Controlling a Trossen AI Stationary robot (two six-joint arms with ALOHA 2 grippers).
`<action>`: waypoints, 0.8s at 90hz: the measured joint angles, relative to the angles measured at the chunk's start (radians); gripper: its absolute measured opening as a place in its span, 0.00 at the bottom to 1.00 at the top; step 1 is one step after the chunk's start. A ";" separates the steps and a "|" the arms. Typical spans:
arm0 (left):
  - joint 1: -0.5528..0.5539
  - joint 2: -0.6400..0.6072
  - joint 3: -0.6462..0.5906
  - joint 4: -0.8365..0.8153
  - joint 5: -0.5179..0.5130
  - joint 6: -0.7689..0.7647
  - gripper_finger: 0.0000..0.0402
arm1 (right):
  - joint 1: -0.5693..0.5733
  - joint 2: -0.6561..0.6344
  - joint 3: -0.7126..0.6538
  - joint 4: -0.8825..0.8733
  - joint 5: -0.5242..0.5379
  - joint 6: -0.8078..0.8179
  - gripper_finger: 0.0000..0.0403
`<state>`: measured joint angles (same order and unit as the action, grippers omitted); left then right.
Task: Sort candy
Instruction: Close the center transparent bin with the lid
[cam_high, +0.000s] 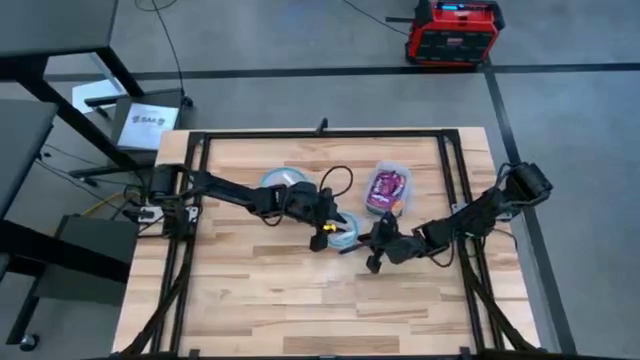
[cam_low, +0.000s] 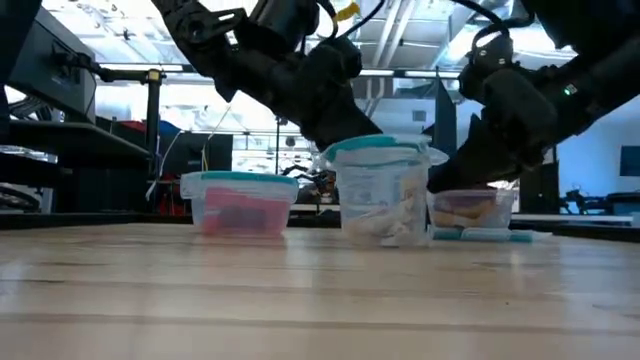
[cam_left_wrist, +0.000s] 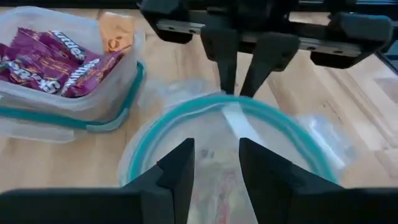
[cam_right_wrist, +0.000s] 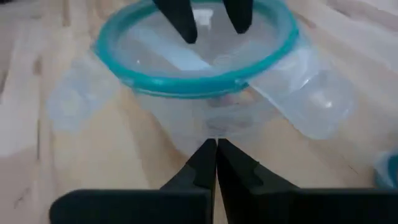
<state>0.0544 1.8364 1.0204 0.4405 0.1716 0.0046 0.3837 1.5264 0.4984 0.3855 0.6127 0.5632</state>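
On bench (cam_high: 260, 290): candy (cam_left_wrist: 56, 59), purple packets, lies inside rectangular container (cam_left_wrist: 68, 106). Left end effector (cam_left_wrist: 214, 168), fingers spread, hovers over round container (cam_left_wrist: 217, 124); right end effector (cam_right_wrist: 216, 163), pressed together, sits beside it.

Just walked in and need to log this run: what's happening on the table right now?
Two robot arms are working at a clear, teal-rimmed container. The left gripper hangs open over the round container at mid-table, where a thin white strip lies on the closed lid. The right gripper, fingers shut, sits against the same container's side. A rectangular container behind it already holds purple packets, and another round one stands to the left.
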 joint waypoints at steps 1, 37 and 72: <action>0.000 0.002 0.000 0.003 0.003 -0.002 0.28 | -0.001 0.000 0.000 0.002 0.000 0.000 0.00; 0.000 0.030 0.000 0.091 0.007 -0.005 0.28 | -0.026 0.000 0.000 0.041 -0.010 0.004 0.00; 0.006 0.083 0.079 0.151 -0.040 0.002 0.28 | -0.026 0.000 0.000 0.060 -0.011 0.003 0.00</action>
<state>0.0605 1.9196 1.0999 0.5917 0.1316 0.0068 0.3573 1.5269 0.4980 0.4450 0.6018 0.5659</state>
